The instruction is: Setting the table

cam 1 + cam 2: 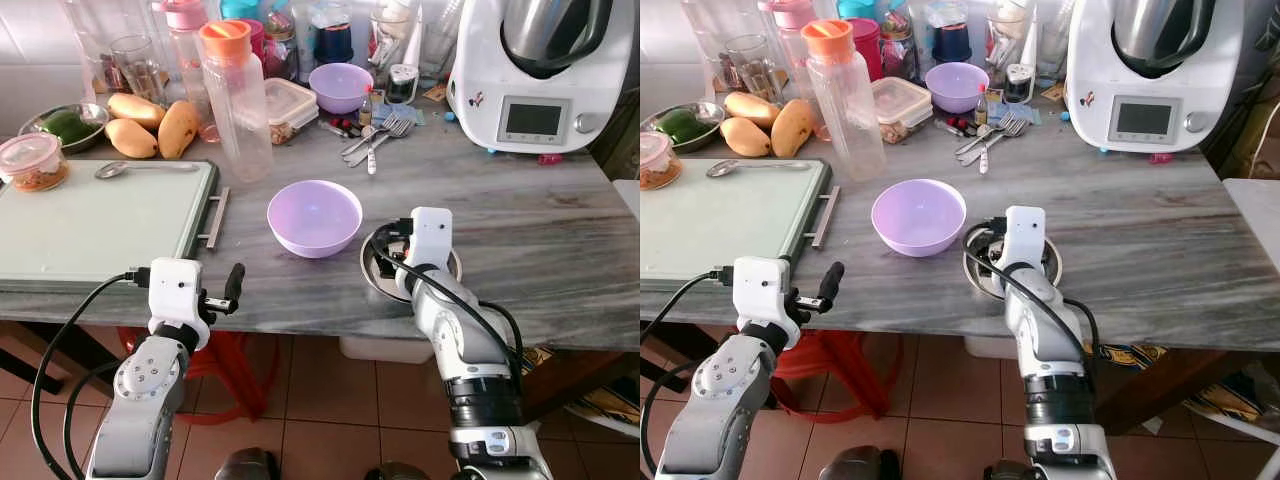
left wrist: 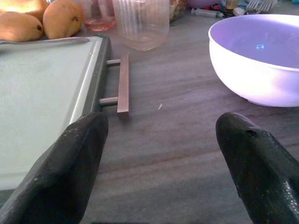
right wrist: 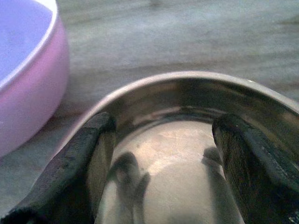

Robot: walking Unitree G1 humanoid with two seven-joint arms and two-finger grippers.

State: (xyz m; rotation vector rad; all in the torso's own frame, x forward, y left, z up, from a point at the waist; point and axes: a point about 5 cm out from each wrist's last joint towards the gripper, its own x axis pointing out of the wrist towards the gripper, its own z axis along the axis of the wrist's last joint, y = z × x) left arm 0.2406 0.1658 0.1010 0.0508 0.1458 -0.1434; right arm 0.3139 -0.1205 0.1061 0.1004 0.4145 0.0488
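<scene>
A lilac plastic bowl (image 1: pixel 314 215) stands empty in the middle of the grey stone table. Right beside it, toward my right, sits a small steel bowl (image 1: pixel 1052 266). My right gripper (image 3: pixel 163 135) is open and dips into the steel bowl (image 3: pixel 187 93), both black fingers inside its rim with nothing between them. My left gripper (image 2: pixel 161 123) is open and hovers low at the table's front edge, between a tray handle (image 2: pixel 123 84) and the lilac bowl (image 2: pixel 261 60), touching neither.
A pale green tray (image 1: pixel 90 225) with a spoon (image 1: pixel 145 168) lies at the left. Behind it are mangoes (image 1: pixel 150 125), a clear bottle (image 1: pixel 240 100), another lilac bowl (image 1: pixel 340 85) and forks (image 1: pixel 378 135). A white kitchen machine (image 1: pixel 540 70) stands back right.
</scene>
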